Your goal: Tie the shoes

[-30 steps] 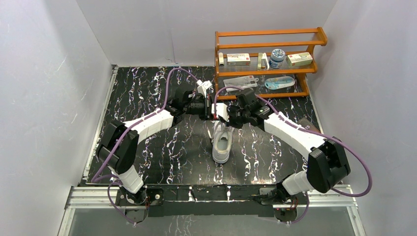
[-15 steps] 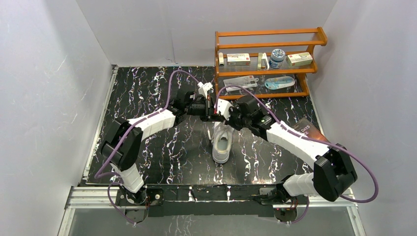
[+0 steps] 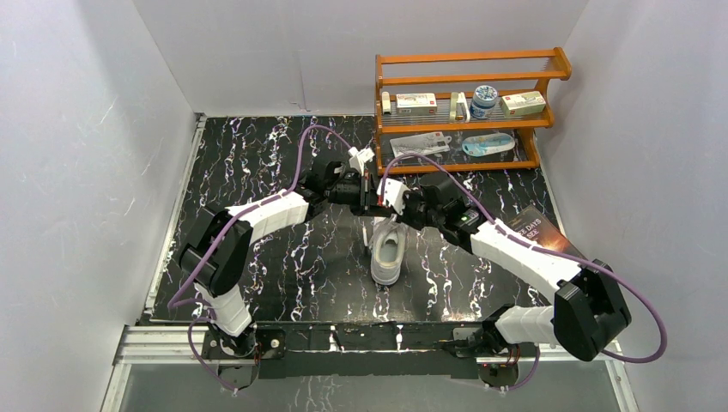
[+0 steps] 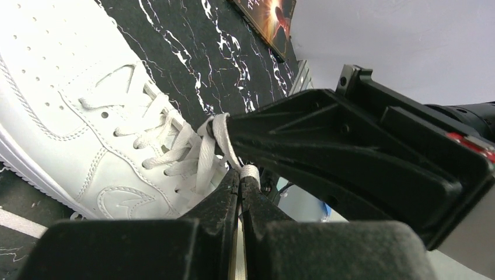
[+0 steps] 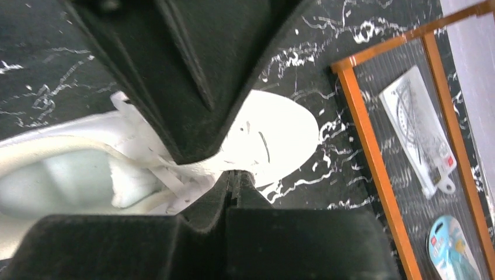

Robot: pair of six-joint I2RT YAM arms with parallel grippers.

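Centre: white low-top sneaker on black marbled tabletop, heel nearward.
Far right: orange wooden rack, behind the sneaker.
Right: dark paperback book, flat on tabletop.
Sneaker's far end: left gripper, right gripper meet at thin white laces.

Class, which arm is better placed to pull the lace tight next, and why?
Left, probably: the left gripper is shut on a lace of the sneaker; whether the right gripper holds any is unclear.

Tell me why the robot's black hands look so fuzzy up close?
Left wrist view: the left hand, pinching a lace, sits too near the lens, so it blurs; the shoe looks sharp. Right wrist view: the right hand blurs likewise, and the shoe glares white. Top view: all crisp.
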